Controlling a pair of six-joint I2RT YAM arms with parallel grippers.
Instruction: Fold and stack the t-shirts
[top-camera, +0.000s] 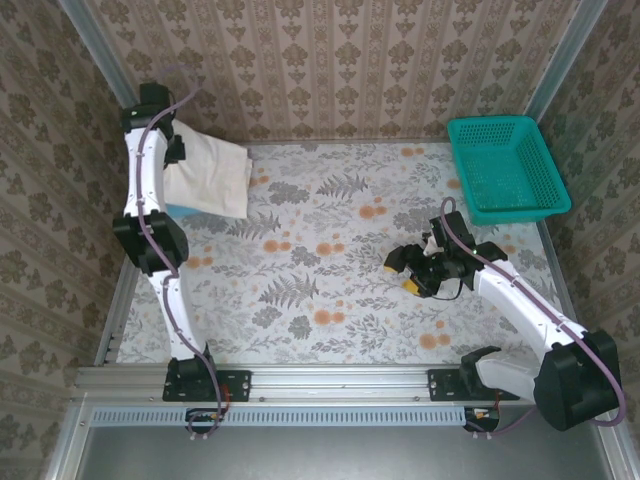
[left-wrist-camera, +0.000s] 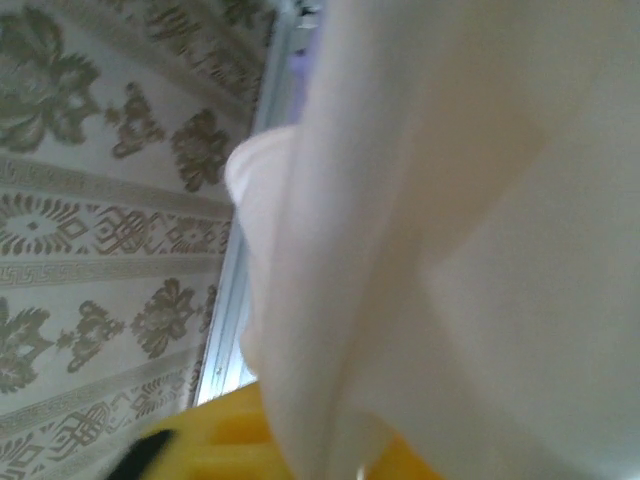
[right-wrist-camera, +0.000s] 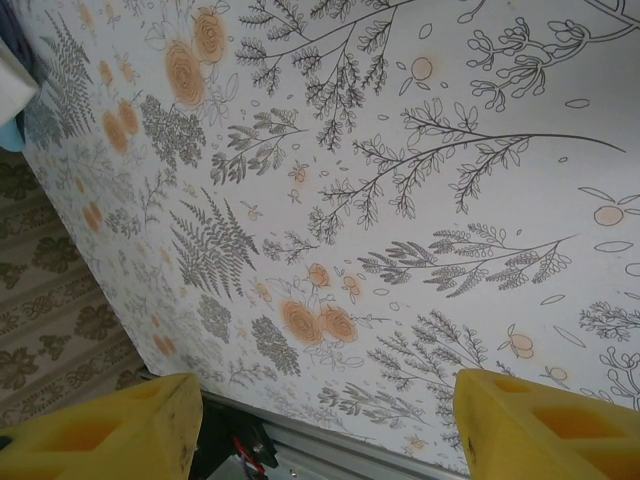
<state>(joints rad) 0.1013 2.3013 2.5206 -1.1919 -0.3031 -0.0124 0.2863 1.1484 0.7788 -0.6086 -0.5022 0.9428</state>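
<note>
Bright, soft, even light fills the top view, with only pale shade under the arms (top-camera: 150, 230) and no glare. The rails (top-camera: 100, 50) lean outward at 11 and 1 o'clock, a mild wide-angle bend. In the left wrist view the shirt (left-wrist-camera: 450, 250), from 12 to 5 o'clock, is blurred and nearly washed out, and the left finger (left-wrist-camera: 220, 450) at 7 is soft. In the right wrist view the tabletop (right-wrist-camera: 400, 200) print is crisp, and the right fingers (right-wrist-camera: 110, 430) are slightly soft.

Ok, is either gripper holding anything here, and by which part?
The left gripper grips the off-white shirt at its far left edge; garment part unclear. The right gripper is open, empty.
</note>
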